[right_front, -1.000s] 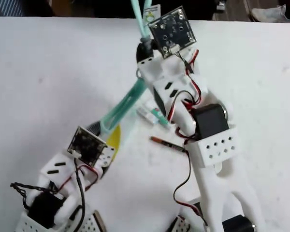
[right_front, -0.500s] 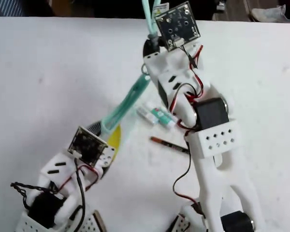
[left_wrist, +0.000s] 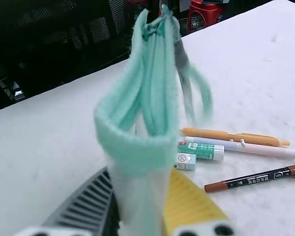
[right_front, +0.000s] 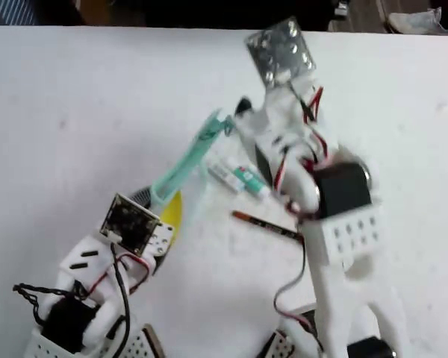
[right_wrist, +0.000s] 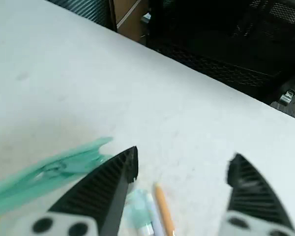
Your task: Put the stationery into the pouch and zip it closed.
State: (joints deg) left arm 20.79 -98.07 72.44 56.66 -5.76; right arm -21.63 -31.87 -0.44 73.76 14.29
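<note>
The teal pouch (left_wrist: 142,113) stands upright, its lower end pinched in my left gripper (left_wrist: 140,189) between a grey and a yellow finger. In the high view the pouch (right_front: 185,162) runs from my left gripper (right_front: 163,203) up toward the right arm. My right gripper (right_wrist: 182,169) is open with nothing between its black fingers (right_wrist: 110,179), just beside the pouch's free end (right_wrist: 54,169). An orange pen (left_wrist: 236,137), a white pen (left_wrist: 246,148), a green-and-white stick (left_wrist: 201,150) and a brown marker (left_wrist: 255,178) lie on the table beside the pouch.
The white table (right_front: 75,104) has free room on its left and far right. The stick (right_front: 239,177) and the marker (right_front: 265,223) lie between the two arms. Dark mesh chairs stand beyond the table's far edge (right_wrist: 196,54).
My right gripper has let go of the pouch's far end and drawn back toward the near side. The pouch's free end has dropped from the table's far edge to the middle.
</note>
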